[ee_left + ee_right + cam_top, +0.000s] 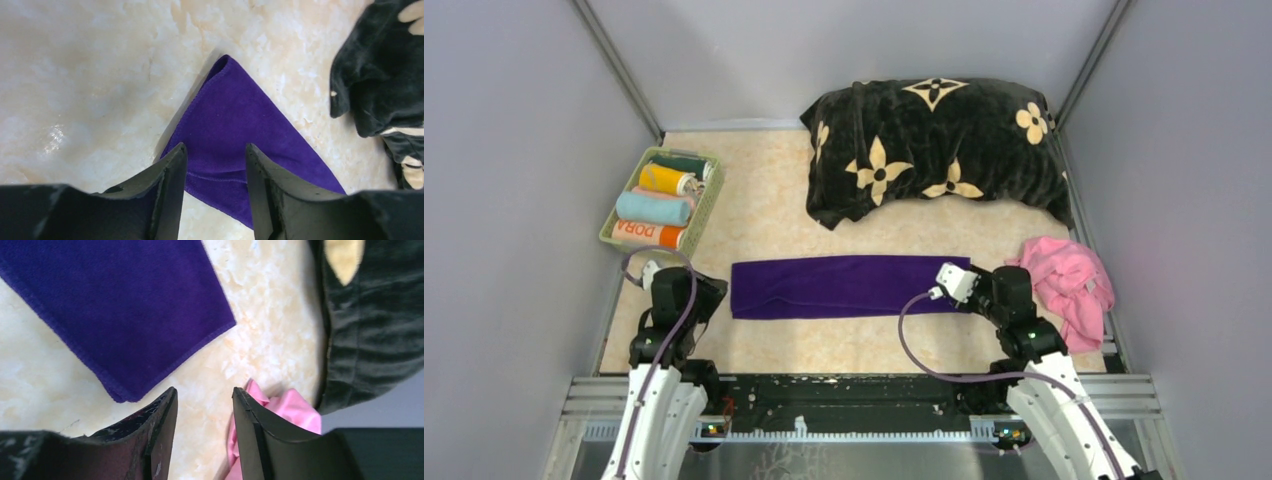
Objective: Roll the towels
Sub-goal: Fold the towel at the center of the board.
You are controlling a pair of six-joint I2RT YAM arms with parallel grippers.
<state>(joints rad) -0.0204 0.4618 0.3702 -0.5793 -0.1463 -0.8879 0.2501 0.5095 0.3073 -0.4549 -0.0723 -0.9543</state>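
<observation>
**A:** How many towels do you count?

**B:** Two lie loose on the table (764,215). One purple towel (849,286) is folded into a long flat strip across the middle. One pink towel (1069,285) sits crumpled by the right wall, near the strip's right end.

**A:** And the rolled ones?

**B:** They are in the single green basket (707,205) at the far left. I count four for sure: a dark green roll (686,163), a yellow roll (667,179), a light blue roll (654,208) and an orange roll (648,234) with lettering. A pale sliver shows between the yellow and the blue, and I cannot tell whether it is a fifth.

**A:** Anything else?

**B:** One black cushion (934,150) with beige flowers lies along the back, just beyond the strip.

**A:** What are the two claws doing?

**B:** The left gripper (215,150) is just left of the strip's left end. Its fingers stand moderately apart, with purple cloth showing in the gap and nothing pinched. It does not touch the cloth.

**A:** And the right?

**B:** The right gripper (205,390) is just past the strip's right corner, also parted about halfway. Bare table shows between the fingers, and both of them are clear of the pink towel. It holds nothing.
</observation>
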